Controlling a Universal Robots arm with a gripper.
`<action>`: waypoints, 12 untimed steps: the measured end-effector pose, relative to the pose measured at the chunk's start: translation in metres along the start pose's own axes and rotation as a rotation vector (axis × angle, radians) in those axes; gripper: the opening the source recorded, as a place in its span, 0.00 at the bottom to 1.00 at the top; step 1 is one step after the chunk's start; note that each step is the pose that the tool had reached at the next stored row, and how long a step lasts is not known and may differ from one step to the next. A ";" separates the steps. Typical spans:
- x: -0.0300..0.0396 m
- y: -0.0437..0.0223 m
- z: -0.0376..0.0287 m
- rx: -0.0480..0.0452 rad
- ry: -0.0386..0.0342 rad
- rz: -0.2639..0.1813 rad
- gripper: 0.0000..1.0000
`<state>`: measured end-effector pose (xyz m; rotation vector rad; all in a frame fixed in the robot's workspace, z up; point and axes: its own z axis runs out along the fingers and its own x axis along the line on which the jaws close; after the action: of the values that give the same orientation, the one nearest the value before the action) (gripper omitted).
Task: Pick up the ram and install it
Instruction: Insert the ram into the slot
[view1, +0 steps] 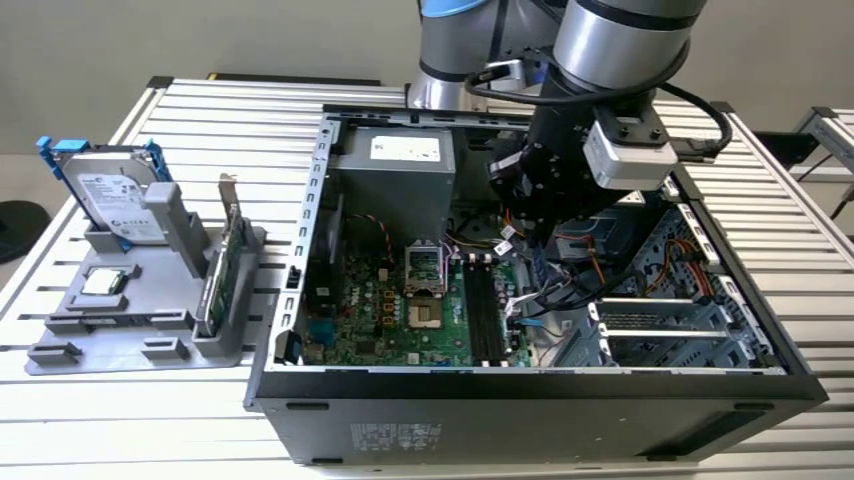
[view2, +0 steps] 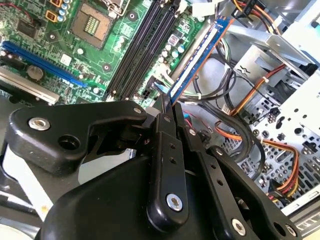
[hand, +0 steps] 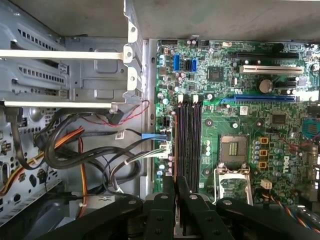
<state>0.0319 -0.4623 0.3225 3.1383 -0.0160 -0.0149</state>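
The ram (view2: 199, 55) is a long blue stick with a white label. My gripper (view2: 168, 102) is shut on one end of it, and the rest juts out past the fingertips. It hangs inside the open computer case (view1: 534, 400), just beside the black motherboard slots (view2: 142, 50) on the cable side, not touching them. In the first wrist view the gripper (hand: 176, 184) sits in line with the near end of the slots (hand: 187, 140). In the exterior view the gripper (view1: 523, 255) is low over the board, next to the slots (view1: 481, 315).
Orange and black cables (view2: 240, 115) and a metal drive cage (view1: 667, 320) crowd the side beyond the ram. The processor socket (view1: 420, 265) lies on the other side of the slots. At the exterior view's left, a grey holder (view1: 80, 335) carries a hard drive (view1: 114, 200) and a green card (view1: 220, 270).
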 end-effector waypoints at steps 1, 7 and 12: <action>0.0000 0.0000 0.0014 0.0001 0.0007 0.000 0.00; 0.0000 0.0000 0.0090 0.0001 0.0036 0.000 0.00; 0.0001 -0.0001 0.0171 0.0001 0.0041 0.000 0.00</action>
<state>0.0318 -0.4623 0.3053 3.1385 -0.0161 -0.0086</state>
